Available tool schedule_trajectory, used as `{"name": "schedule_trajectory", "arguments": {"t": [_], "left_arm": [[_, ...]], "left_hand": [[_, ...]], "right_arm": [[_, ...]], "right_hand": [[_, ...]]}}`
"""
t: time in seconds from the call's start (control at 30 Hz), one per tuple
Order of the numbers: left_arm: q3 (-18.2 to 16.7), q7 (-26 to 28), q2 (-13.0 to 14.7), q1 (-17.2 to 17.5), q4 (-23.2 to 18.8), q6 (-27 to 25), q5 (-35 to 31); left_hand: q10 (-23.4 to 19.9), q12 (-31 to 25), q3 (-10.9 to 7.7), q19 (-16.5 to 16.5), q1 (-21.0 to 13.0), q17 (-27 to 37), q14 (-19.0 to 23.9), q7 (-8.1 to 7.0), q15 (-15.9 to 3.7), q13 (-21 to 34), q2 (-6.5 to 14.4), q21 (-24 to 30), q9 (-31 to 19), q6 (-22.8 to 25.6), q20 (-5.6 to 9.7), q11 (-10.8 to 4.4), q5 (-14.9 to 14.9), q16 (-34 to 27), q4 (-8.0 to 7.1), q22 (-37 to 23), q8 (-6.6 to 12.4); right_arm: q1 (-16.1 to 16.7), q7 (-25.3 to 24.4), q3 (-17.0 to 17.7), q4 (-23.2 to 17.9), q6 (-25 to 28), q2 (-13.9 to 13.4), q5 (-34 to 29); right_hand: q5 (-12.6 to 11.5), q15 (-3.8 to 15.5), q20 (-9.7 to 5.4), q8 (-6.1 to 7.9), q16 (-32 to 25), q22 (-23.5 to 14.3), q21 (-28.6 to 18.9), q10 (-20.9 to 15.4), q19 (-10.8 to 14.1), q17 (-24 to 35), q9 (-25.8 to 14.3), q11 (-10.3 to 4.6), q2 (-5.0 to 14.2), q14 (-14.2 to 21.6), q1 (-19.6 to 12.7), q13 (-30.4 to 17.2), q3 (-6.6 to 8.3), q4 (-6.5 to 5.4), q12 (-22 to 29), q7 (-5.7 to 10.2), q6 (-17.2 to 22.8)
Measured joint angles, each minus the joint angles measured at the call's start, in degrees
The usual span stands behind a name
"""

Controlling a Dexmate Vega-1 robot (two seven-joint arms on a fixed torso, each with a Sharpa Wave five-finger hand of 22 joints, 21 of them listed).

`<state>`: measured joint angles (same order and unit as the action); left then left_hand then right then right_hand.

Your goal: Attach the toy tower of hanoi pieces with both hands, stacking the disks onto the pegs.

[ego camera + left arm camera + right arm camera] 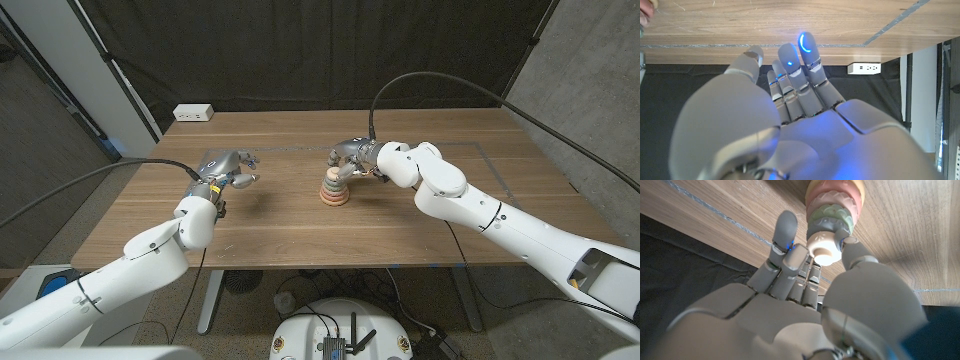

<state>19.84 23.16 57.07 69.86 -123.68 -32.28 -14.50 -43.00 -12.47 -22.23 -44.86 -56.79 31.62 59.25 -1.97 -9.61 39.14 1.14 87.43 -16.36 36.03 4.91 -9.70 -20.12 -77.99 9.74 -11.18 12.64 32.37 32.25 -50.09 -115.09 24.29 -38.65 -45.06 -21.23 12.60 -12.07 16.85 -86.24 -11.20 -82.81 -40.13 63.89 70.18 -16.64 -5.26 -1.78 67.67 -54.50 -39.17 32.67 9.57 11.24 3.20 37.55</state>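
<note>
Right wrist view: right hand [805, 290] pinches smooth cream cap [823, 248] (ridged pastel disks [832, 217] beneath); left hand [790, 100] spread, empty.

The robot has glossy white rounded arm shells with black cables looping from the wrists, and its grey metallic left hand [790, 125] and right hand [805, 295] carry blue-lit fingertips [805, 44].

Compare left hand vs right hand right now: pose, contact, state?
The left hand hangs over bare table holding nothing, fingers extended; the right hand is at the disk stack, thumb and fingers around its cream top piece. The left hand sits well clear of the stack; the right hand touches it. Both are grey, over the wooden table.
</note>
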Motion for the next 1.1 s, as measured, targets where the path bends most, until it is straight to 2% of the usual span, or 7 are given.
{"name": "schedule_trajectory", "arguments": {"t": [0.2, 0.23, 0.43, 0.63, 0.7, 0.93, 1.1], "left_arm": [[0.00, 0.26, -0.06, 0.32, -0.20, -0.15, 0.09], [0.00, 0.31, -0.07, 0.43, -0.27, -0.17, 0.11], [-0.21, 0.65, -0.08, 0.90, -0.62, -0.28, 0.14], [-0.30, 1.04, -0.08, 1.04, -0.73, -0.35, 0.15], [-0.66, 1.18, -0.02, 1.69, -1.20, -0.36, 0.15], [-0.83, 1.49, 0.00, 1.95, -1.38, -0.36, 0.15], [-1.27, 1.53, 0.10, 2.54, -1.66, -0.36, 0.22]], "left_hand": [[0.00, 0.00, 0.00, 0.00, 0.00, 0.00, 0.00, 0.00, 0.00, 0.00, 0.00, 0.00, 0.00, 0.00, 0.00, 0.00, 0.00, 0.00, 0.00, 0.00, 0.00], [0.00, 0.00, 0.00, 0.00, 0.00, 0.00, 0.00, 0.00, 0.00, 0.00, 0.00, 0.00, 0.00, 0.00, 0.00, 0.00, 0.00, 0.00, 0.00, 0.00, 0.00], [0.00, 0.00, -0.24, 0.00, 0.00, 0.00, 0.00, 0.00, 0.00, 0.00, 0.00, 0.09, 0.00, 0.00, 0.00, 0.01, 0.00, 0.00, -0.25, 0.00, -0.44], [-0.04, 0.15, -0.24, 0.00, 0.00, 0.00, 0.00, 0.00, 0.00, 0.00, 0.00, 0.30, 0.00, 0.00, 0.00, 0.05, 0.00, 0.00, -0.25, -0.01, -0.44], [-0.07, 0.48, -0.24, 0.00, 0.00, 0.00, 0.00, 0.00, 0.00, 0.00, 0.00, 0.30, 0.00, 0.00, 0.00, 0.08, 0.00, 0.00, -0.25, -0.01, -0.44], [-0.07, 0.48, -0.24, 0.00, 0.00, -0.09, 0.00, -0.20, 0.00, 0.00, 0.00, 0.30, -0.28, 0.20, 0.00, 0.08, 0.00, -0.22, -0.24, -0.01, -0.44], [-0.07, 0.48, -0.24, 0.00, 0.00, -0.15, 0.00, -0.20, 0.00, 0.00, 0.00, 0.29, -0.28, 0.21, 0.00, 0.08, 0.00, -0.22, -0.24, -0.01, -0.44]], "right_arm": [[0.16, 0.02, -0.04, -0.18, 0.02, -0.31, 0.03], [0.21, 0.02, -0.04, -0.26, 0.05, -0.36, 0.02], [0.65, 0.03, -0.09, -1.01, 0.15, -0.78, -0.57], [1.17, 0.05, -0.15, -1.81, 0.19, -1.14, -1.05], [1.35, 0.14, -0.16, -2.05, 0.43, -1.23, -2.56], [1.80, 0.25, -0.12, -2.54, 0.55, -1.28, -3.18], [2.20, 1.04, 0.21, -2.90, 1.26, -1.26, -4.78]], "right_hand": [[0.01, 0.00, 0.00, -0.62, 0.00, 0.00, 0.00, 0.62, 0.00, -0.04, 0.05, -0.61, 0.06, 0.00, -0.06, 0.00, -0.39, -0.39, -0.08, 0.37, -2.30], [0.02, 0.00, 0.01, -0.88, 0.00, 0.00, 0.00, 0.63, -0.01, -0.02, 0.09, -0.61, 1.05, 0.00, -1.04, 0.01, -0.68, -0.11, -0.30, 0.36, -2.70], [-0.30, -0.01, 0.21, -1.81, 0.00, 0.18, 0.00, 2.19, -0.21, -0.15, 0.16, -2.12, 1.05, -0.83, -1.04, 0.24, -1.41, -0.48, -0.72, 0.38, -4.98], [0.08, -0.11, 0.42, -3.11, 0.68, 0.28, 0.00, 7.04, -0.83, -0.38, 0.16, -0.78, 1.40, -1.96, -1.37, 0.87, -2.34, -0.31, -1.06, 0.39, -8.30], [0.23, -0.12, 0.63, -3.67, 1.17, 0.30, 0.07, 8.37, -1.04, -0.44, 0.16, -0.47, 0.11, -2.40, -0.07, 1.14, -2.51, -0.49, -0.90, 0.15, -9.27], [1.11, -0.52, 0.82, -4.33, 2.41, 0.48, 0.85, 10.68, -1.64, -0.97, 0.16, 0.65, -1.07, -3.59, 1.10, 1.75, -3.01, -0.51, -1.05, -0.55, -10.98], [1.53, -0.52, 0.82, -4.38, 2.41, 0.38, 0.90, 10.82, -1.64, -0.75, 0.43, 0.80, -1.48, -3.59, 0.85, 2.05, -3.29, -0.32, -1.05, -0.96, -11.39]]}}
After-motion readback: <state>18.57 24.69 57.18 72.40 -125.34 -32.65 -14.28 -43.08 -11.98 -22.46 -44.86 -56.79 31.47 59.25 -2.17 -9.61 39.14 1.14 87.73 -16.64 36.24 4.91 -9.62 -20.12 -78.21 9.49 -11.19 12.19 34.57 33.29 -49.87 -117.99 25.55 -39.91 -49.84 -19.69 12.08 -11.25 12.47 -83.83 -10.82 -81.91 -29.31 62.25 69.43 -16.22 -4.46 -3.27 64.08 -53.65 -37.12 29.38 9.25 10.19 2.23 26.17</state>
